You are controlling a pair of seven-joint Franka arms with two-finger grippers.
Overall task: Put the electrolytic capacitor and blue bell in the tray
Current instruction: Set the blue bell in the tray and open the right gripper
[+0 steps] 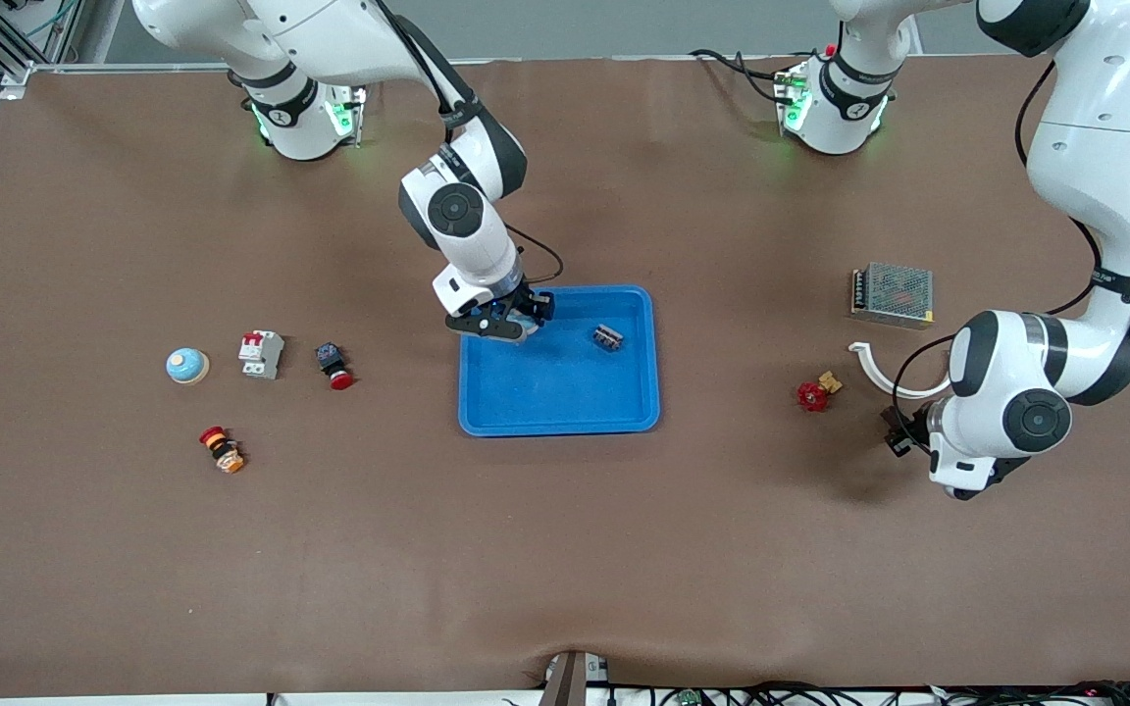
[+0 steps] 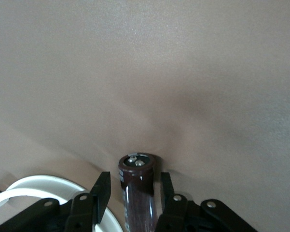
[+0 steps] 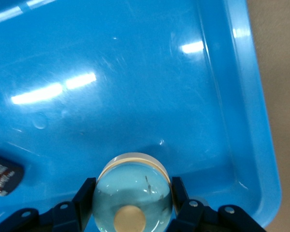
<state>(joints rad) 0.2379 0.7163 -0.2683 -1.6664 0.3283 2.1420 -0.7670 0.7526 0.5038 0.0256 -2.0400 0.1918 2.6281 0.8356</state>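
My right gripper (image 1: 504, 324) hangs over the corner of the blue tray (image 1: 565, 412) toward the right arm's base. It is shut on a pale blue bell (image 3: 134, 193) with a tan button, and the tray floor (image 3: 135, 72) lies under it. Another blue bell (image 1: 187, 365) sits on the table toward the right arm's end. My left gripper (image 1: 903, 436) is low over the table toward the left arm's end. It is closing on the dark brown electrolytic capacitor (image 2: 137, 188), whose terminal end sticks out past the fingertips (image 2: 105, 178).
A small dark part (image 1: 607, 337) lies in the tray. Near the second bell are a white breaker (image 1: 261, 354), a red push button (image 1: 333, 365) and a red-and-orange button (image 1: 222, 449). By the left gripper lie a white curved piece (image 1: 879, 373), a red valve (image 1: 813, 394) and a metal power supply (image 1: 892, 294).
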